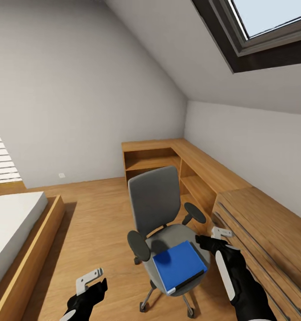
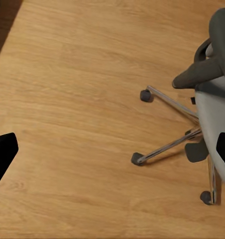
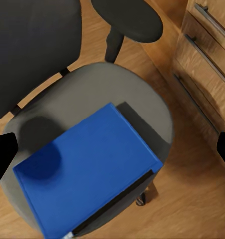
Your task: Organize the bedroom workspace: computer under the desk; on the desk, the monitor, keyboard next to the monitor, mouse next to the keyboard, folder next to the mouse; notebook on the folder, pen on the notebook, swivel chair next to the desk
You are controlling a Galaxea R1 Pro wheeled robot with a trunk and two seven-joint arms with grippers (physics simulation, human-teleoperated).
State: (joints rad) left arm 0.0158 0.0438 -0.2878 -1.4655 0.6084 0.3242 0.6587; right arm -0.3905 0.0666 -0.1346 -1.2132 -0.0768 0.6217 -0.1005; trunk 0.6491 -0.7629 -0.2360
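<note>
- The swivel chair (image 1: pixel 161 223) stands on the wooden floor (image 1: pixel 97 223) in the middle of the room, its grey backrest toward the far wall and its seat toward the robot.
- The folder (image 1: pixel 179 266) lies flat on the seat, bright blue, turned at an angle, with one corner reaching past the front edge of the seat; a dark strip runs along its near side.
- The right pincer (image 1: pixel 221 232) hovers just beside the chair's right armrest (image 1: pixel 195 213), above and to the right of the folder, not touching it. In the right wrist view its two dark fingertips (image 3: pixel 2 157) sit wide apart at either edge, so it is released and holds nothing.
- The left pincer (image 1: pixel 90 278) hangs over bare floor to the left of the chair, well apart from the folder. Its fingertips (image 2: pixel 3 152) also stand apart in the left wrist view, with the chair's metal wheeled base (image 2: pixel 167 124) between them; it seems released and empty.
- Close on the right, the light wooden chest (image 1: pixel 266 236) with long bar handles narrows the room beside the chair.
- Behind the chair, low wooden shelves (image 1: pixel 168 162) run along the corner under the sloped ceiling and skylight (image 1: pixel 266 26).
- A bed (image 1: pixel 17 232) on a wooden frame lies at the left.
</note>
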